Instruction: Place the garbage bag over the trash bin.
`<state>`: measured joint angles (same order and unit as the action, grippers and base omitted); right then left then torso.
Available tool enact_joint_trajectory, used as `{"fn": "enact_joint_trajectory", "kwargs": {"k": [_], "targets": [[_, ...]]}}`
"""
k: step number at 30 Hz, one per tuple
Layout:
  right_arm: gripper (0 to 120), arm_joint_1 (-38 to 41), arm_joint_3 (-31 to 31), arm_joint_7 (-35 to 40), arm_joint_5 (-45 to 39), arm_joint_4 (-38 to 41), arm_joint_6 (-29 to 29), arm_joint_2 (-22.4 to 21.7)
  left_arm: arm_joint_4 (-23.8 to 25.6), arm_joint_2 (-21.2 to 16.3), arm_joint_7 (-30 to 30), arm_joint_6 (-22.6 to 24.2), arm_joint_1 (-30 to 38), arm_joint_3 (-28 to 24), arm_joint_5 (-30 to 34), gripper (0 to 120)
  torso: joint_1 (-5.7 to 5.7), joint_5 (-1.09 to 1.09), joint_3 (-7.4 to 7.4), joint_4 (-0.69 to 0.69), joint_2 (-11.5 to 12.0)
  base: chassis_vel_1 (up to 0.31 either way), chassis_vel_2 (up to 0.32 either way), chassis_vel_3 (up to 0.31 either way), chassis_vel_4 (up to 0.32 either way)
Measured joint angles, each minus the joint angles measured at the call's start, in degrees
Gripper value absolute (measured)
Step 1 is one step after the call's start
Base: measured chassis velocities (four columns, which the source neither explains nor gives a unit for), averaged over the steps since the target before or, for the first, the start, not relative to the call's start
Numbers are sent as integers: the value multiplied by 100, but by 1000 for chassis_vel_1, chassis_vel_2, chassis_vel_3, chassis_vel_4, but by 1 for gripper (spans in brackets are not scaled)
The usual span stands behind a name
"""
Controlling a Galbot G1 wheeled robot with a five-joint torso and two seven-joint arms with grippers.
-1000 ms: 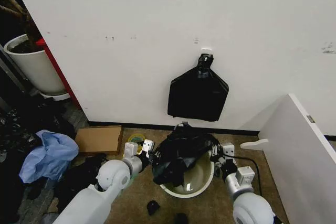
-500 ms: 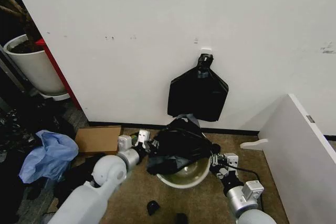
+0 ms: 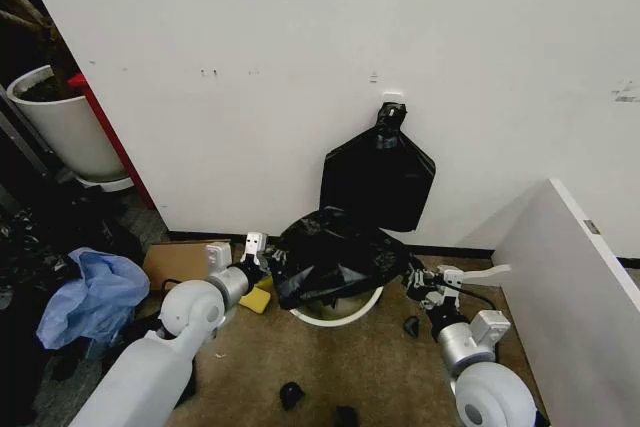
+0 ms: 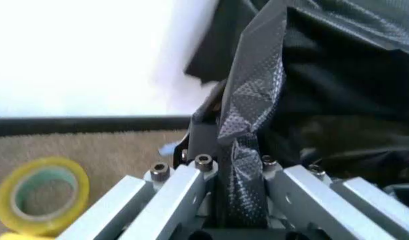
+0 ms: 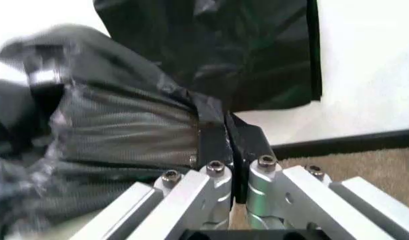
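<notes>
Left end effector (image 3: 262, 259): you have it clenched on the left edge of the garbage bag (image 3: 333, 255); in the left wrist view a twisted strip of the black film (image 4: 248, 125) runs straight down between the closed fingers.
Right end effector (image 3: 415, 281): clamped on the bag's right edge; in the right wrist view the two dark fingertips (image 5: 218, 135) meet with gathered film (image 5: 124, 130) pinched between them.
Garbage bag: stretched between your two end effectors, lying as a crinkled dome over the top of the trash bin (image 3: 345, 311), low against the wall.
Trash bin: standing on the brown floor (image 3: 380, 377) by the skirting; you can see its near white rim below the bag's front edge. Whether the bag's mouth actually encloses the rim at the back is hard to tell from the head view.
Hanging black bundle (image 3: 377, 177): on the wall just above and behind the bin, apart from the bag you hold.
Yellow tape roll (image 4: 41, 192): on the floor near the left end effector, by the skirting.
Cardboard sheet (image 3: 180, 262): flat on the floor left of the left arm.
Blue cloth (image 3: 90, 297): heaped farther left.
White plant pot (image 3: 65, 127): at the far left, by the wall.
White panel (image 3: 575, 287): leaning at the right edge.
</notes>
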<state>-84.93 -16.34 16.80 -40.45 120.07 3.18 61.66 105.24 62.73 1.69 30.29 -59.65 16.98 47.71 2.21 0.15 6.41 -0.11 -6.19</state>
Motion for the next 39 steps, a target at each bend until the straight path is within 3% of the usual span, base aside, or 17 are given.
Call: {"fn": "enact_joint_trajectory", "kwargs": {"k": [11,18,25,31,36,39], "targets": [[0,-132,341,-444,69,-187,-306,61,3,59,-106,-74,115,362,346,1,0,0,0,0,0,0,0,0,0],[28,-65,391,-1105,2257,-809,-1586,202,43,120,-198,-135,119,392,425,1,-1,1,0,1,0,0,0,0,0],[50,-332,252,-840,2649,-438,-1848,147,-12,170,-255,-261,77,233,260,1,-1,-1,-1,1,0,0,0,0,0],[75,-728,449,-1064,3829,-141,-2447,163,-84,318,-325,-460,-58,-98,-150,1,-1,1,-1,1,0,0,0,0,0],[90,-754,523,-1369,4308,-82,-2332,145,-151,445,-346,-528,-89,-326,-416,1,-1,0,-1,-1,0,0,0,0,0],[99,-678,661,-1473,4340,6,-1826,55,-230,512,-345,-628,-116,-435,-741,1,0,1,0,0,0,0,0,0,0]]}}
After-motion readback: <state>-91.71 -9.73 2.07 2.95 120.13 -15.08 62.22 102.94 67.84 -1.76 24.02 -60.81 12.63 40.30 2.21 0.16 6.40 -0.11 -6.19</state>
